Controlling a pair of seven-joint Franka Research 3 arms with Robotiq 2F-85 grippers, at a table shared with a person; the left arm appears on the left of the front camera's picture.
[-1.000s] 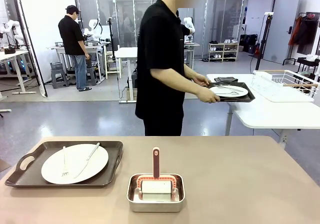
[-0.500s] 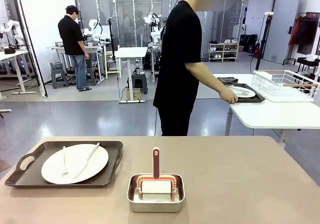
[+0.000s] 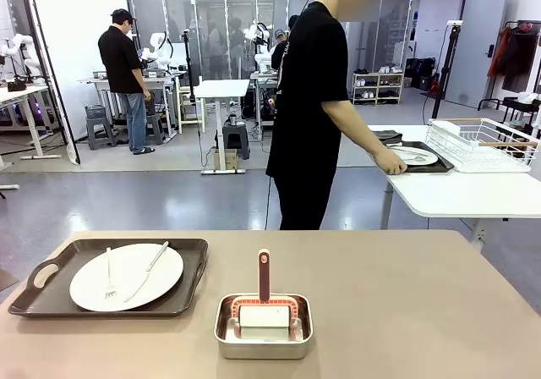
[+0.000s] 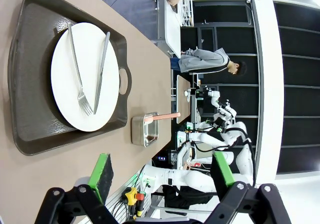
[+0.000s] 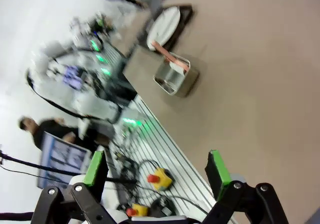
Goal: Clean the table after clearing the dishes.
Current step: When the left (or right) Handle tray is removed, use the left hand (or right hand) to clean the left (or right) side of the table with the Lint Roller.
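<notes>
Left gripper [image 4: 162, 179] and right gripper [image 5: 156, 174]: green pads spread wide, nothing between them. Beige table [image 3: 406, 286], left to right: dark tray [image 3: 196, 256] bearing white plate [image 3: 127, 299], fork [image 3: 108, 273] and knife [image 3: 149, 269]; steel pan [image 3: 263, 346] with red-handled tool [image 3: 264, 273], centre. Far right: person's hand [image 3: 390, 167] on second tray [image 3: 441, 166] with second plate [image 3: 416, 156], on white table [image 3: 456, 194].

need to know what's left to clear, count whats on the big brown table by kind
tray: 1
plate: 1
fork: 1
knife: 1
steel pan: 1
red-handled tool standing in the pan: 1
total: 6
</notes>
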